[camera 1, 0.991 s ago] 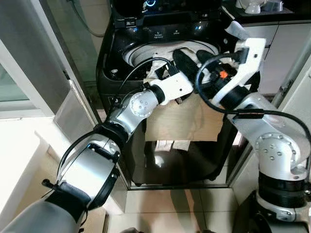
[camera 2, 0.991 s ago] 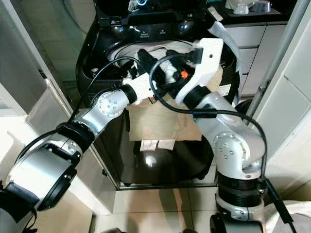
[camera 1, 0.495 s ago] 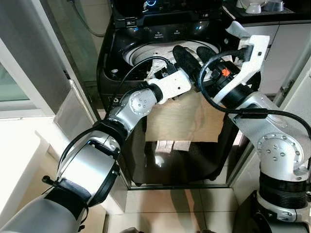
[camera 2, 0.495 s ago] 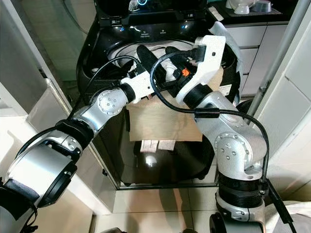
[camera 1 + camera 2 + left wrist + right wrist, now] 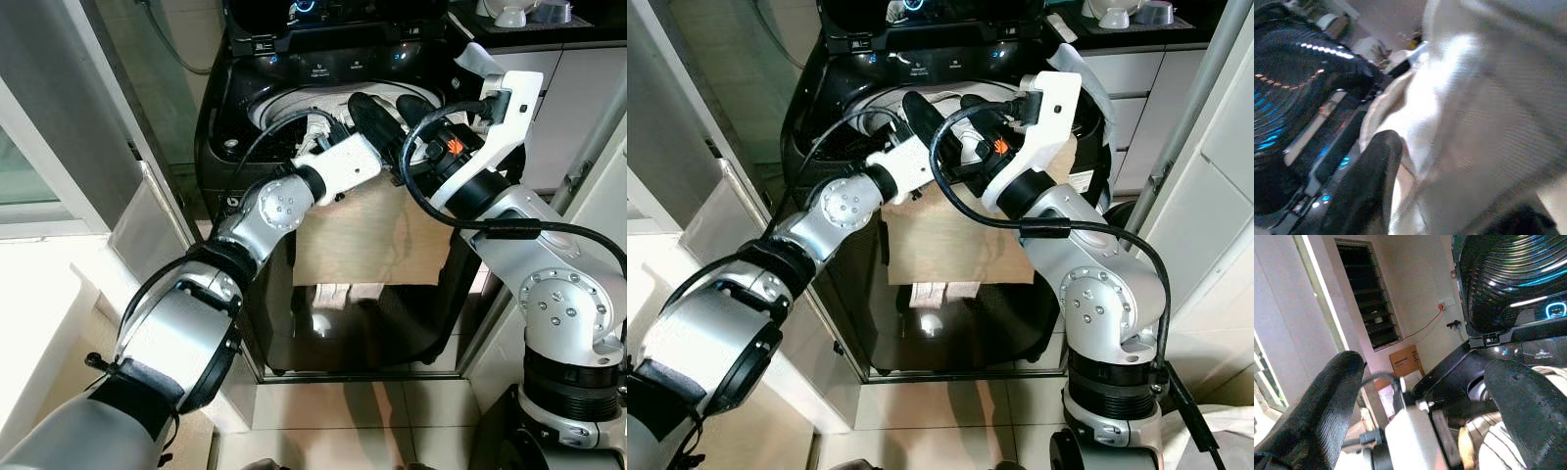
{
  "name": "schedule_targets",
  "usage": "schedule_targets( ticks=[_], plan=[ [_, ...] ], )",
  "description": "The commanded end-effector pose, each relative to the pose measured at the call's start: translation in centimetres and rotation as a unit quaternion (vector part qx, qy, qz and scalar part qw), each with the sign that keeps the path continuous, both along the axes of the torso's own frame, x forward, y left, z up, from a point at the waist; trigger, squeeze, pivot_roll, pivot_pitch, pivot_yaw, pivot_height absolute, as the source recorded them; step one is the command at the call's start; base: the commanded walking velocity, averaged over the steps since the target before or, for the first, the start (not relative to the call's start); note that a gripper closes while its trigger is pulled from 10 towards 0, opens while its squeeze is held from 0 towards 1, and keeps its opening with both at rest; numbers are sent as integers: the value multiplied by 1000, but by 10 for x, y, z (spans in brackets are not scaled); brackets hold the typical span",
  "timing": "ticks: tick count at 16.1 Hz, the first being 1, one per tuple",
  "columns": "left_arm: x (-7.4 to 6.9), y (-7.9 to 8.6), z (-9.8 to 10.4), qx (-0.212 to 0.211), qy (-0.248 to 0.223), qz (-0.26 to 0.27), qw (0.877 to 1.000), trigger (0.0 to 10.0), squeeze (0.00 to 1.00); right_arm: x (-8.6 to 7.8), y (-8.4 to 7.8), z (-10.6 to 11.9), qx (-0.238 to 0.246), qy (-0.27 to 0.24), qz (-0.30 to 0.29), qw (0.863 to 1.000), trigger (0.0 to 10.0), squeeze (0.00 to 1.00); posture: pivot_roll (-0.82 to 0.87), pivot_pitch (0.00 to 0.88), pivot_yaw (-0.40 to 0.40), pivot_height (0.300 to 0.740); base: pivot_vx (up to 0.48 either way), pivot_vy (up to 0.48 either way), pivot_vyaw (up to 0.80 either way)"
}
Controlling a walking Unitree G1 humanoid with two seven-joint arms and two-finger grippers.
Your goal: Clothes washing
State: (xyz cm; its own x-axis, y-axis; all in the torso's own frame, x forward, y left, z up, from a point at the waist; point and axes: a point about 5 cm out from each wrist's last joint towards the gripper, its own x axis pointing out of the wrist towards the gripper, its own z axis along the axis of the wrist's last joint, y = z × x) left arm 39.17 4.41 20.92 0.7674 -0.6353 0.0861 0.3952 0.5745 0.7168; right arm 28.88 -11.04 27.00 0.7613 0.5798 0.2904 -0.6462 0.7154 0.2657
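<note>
Silver arms (image 5: 284,201) over washer drum (image 5: 294,108)

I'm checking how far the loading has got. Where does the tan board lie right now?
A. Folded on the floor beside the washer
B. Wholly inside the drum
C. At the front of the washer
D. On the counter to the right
C: the tan board is at the front of the washer, with the left gripper and right gripper at its top edge over the drum opening.
</note>
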Motion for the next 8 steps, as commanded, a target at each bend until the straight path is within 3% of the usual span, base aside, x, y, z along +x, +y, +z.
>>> schedule_targets(
  ticks=[1,5,8],
  plan=[
    [6,9,12,-18,-10,28,999,0,0,-7,6,7,2,-17,18,1000,10000,0,-213,0,126,740,0,0,0],
    [8,11,16,0,-26,35,999,0,0,-7,10,3,3,-10,25,1000,10000,0,-210,0,127,740,0,0,0],
    [15,20,26,7,-29,73,997,0,0,-12,7,-11,-23,4,26,999,10000,0,-206,0,120,740,0,0,0]
  ],
)
